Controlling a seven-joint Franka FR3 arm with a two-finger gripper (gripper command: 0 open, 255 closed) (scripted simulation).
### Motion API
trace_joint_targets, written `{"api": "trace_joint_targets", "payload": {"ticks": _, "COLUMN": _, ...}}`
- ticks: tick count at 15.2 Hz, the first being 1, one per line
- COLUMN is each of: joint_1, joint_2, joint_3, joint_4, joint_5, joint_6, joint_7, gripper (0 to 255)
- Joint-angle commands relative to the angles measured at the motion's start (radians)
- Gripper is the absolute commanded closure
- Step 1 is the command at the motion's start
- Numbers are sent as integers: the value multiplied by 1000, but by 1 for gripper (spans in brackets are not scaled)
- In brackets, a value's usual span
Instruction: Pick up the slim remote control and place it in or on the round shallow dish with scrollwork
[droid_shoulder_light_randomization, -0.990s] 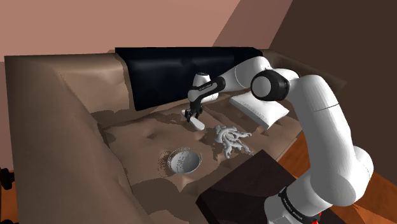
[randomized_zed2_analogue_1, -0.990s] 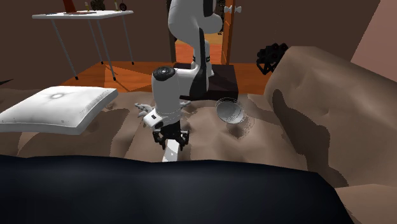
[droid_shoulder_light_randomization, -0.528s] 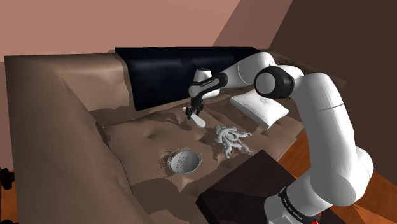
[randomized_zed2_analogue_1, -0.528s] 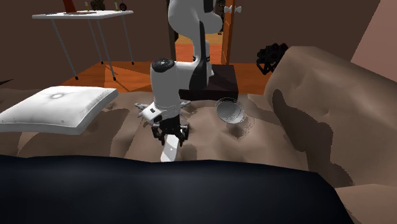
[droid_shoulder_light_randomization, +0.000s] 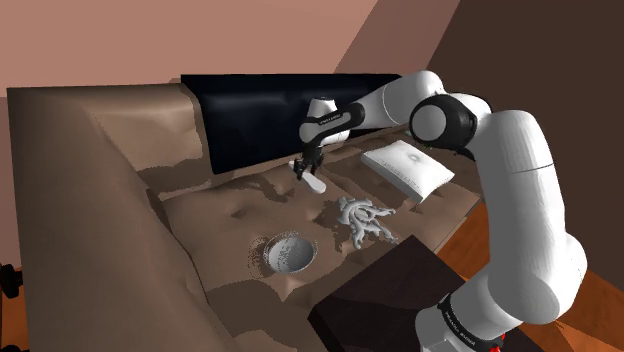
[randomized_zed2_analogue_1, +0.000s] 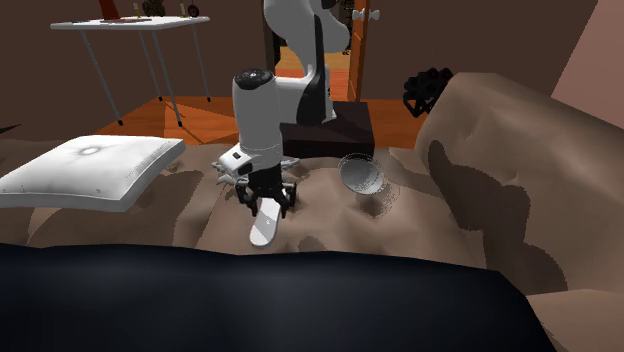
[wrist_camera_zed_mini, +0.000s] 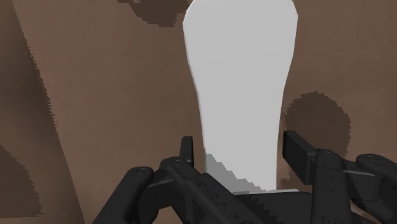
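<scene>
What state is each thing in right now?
remote: clasped at one end, hanging below the pincer, seemingly clear of the sofa
pincer: shut on the remote
dish: upright on the sofa seat, empty
pillow: lying on the sofa, apart from the arm

White arm (droid_shoulder_light_randomization: 520, 190) with rounded links, dark joints and black end effector (droid_shoulder_light_randomization: 309, 173).

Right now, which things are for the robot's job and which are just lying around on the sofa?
For the job:
white slim remote, clasped in the gripper
round shallow dish, empty, on the sofa

Just lying about:
white pillow
white tangled ornament
dark blanket over the sofa's back
</scene>
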Motion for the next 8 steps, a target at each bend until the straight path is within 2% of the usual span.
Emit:
{"api": "trace_joint_targets", "payload": {"ticks": 1, "joint_1": 0, "joint_2": -21, "joint_3": 0, "joint_4": -6, "joint_5": 0, "joint_6": -15, "joint_7": 0, "gripper": 255}}
{"api": "trace_joint_targets", "payload": {"ticks": 8, "joint_1": 0, "joint_2": -85, "joint_3": 0, "joint_4": -15, "joint_5": 1, "joint_6": -71, "joint_7": -2, "gripper": 255}}
